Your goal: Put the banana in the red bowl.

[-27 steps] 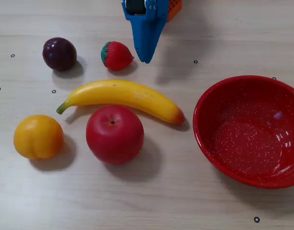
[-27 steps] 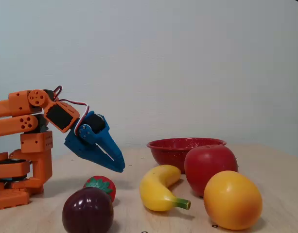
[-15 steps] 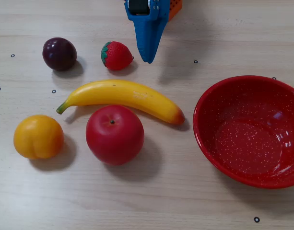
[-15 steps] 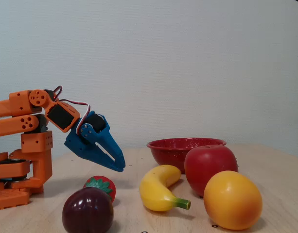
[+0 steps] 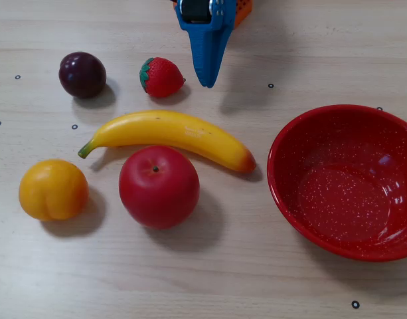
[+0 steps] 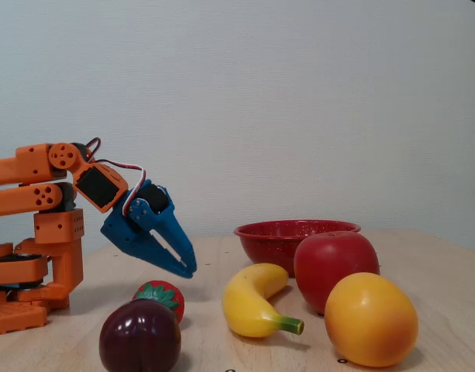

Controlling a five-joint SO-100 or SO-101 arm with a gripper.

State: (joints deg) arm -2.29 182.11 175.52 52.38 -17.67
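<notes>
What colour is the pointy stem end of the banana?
Green. The long curved yellow plastic banana has a green stem tip, seen best in the fixed view from above.

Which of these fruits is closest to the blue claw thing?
The strawberry, just left of the end effector tip in the overhead-looking fixed view; every other fruit lies farther off.

The banana [image 5: 170, 136] lies hemmed on one long side by the apple [image 5: 159, 187], which touches or nearly touches it. On its other long side the strawberry [image 5: 161, 77] stands near, with bare tabletop [image 5: 269, 60] between. From above the banana is uncovered. A clear strip of tabletop separates its orange-red end from the red bowl [image 5: 283, 193], whose interior is open.
</notes>
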